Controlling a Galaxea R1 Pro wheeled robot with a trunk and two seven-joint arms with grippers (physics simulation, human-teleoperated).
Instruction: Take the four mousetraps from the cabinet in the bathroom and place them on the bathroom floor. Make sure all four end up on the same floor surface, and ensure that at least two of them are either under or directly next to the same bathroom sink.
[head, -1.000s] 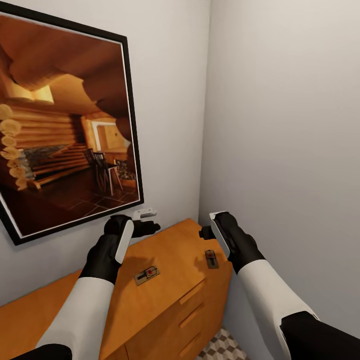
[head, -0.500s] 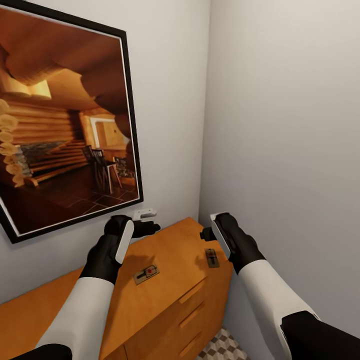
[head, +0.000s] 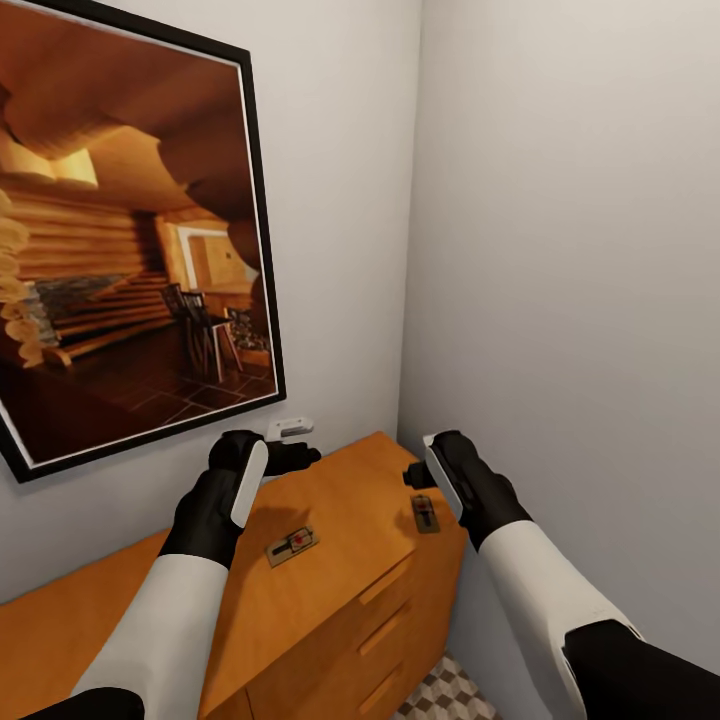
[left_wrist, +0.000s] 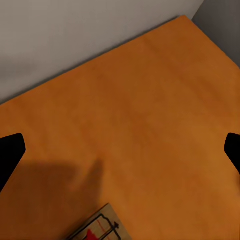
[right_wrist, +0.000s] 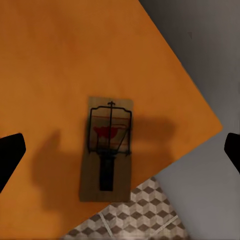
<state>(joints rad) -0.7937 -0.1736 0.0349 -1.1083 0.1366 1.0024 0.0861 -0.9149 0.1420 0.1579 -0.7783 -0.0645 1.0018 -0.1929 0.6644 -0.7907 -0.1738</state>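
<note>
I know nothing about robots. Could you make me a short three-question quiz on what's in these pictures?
1. How many mousetraps lie on the cabinet top?
2. True or false: the right gripper is open above a mousetrap.
3. What hangs on the wall over the cabinet: A) mirror, B) framed picture, C) shelf?

Key: 1. Two, the other near the left gripper. 2. True. 3. B.
</note>
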